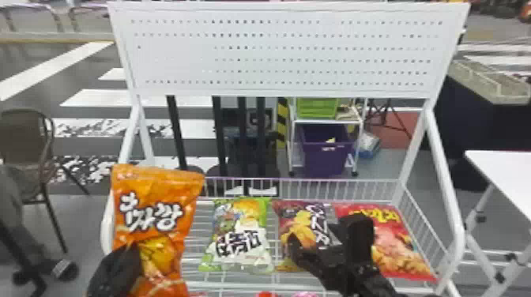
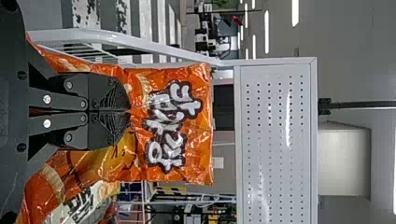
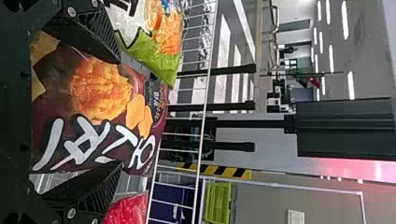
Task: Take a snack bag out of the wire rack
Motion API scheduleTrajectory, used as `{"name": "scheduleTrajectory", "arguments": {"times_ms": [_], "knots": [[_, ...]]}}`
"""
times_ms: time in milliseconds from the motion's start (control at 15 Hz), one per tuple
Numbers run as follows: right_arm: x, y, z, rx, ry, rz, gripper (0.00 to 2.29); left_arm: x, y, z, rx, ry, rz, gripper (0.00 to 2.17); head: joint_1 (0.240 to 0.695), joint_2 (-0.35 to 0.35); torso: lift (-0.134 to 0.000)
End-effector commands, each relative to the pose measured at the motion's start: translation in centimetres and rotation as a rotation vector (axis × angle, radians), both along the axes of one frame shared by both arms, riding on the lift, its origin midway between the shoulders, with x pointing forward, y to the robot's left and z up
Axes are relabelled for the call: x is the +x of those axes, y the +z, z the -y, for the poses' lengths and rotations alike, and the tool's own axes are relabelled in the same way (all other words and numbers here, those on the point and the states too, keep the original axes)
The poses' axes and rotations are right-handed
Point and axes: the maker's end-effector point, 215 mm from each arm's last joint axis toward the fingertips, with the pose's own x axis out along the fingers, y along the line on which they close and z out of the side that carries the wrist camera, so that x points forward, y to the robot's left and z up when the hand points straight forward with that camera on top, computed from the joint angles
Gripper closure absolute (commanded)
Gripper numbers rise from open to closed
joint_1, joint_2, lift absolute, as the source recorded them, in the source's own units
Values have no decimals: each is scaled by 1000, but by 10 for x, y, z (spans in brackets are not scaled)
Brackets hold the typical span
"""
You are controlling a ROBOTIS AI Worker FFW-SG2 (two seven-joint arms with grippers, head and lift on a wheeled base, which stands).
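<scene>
My left gripper (image 1: 118,268) is shut on an orange snack bag (image 1: 156,189), which stands tall at the left of the wire rack (image 1: 336,190). In the left wrist view, the tips of my left gripper (image 2: 128,111) meet against the orange bag (image 2: 198,163). My right gripper (image 1: 327,233) is over the dark purple bag (image 1: 284,209). The right wrist view shows my right gripper (image 3: 119,113) open, its fingers apart on either side of the purple bag (image 3: 60,107). A green bag (image 1: 241,237) and a red bag (image 1: 403,241) lie on the rack's wires.
A white perforated panel (image 1: 276,55) rises behind the rack between white side posts (image 1: 413,146). Tubular rails border the rack's sides. A white table (image 1: 509,173) stands at the right and a chair (image 1: 27,154) at the left. Red and pink items lie at the near edge.
</scene>
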Motion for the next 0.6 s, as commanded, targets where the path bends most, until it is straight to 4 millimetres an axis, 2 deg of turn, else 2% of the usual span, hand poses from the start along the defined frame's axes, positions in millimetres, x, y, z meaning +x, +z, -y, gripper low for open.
{"name": "scheduleTrajectory", "arguments": {"times_ms": [0,67,133,200,267,533], "knots": [[12,-14,-4,-30,10,-32,178,1,1,-1,4,-2,2,2108,499,0,0],[16,-17,-6,-40,14,-42,228,1,0,-2,4,1,0,2108,499,0,0],[18,-18,-8,-50,21,-52,579,1,1,-2,4,1,2,2108,499,0,0],[17,-20,-11,-58,27,-63,1497,2,0,-2,4,0,2,2108,499,0,0],[16,-23,-13,-69,33,-76,2078,3,-1,-3,4,1,2,2108,499,0,0],[13,-33,-12,-100,36,-113,2240,7,-4,-6,7,6,-1,2108,499,0,0]]}}
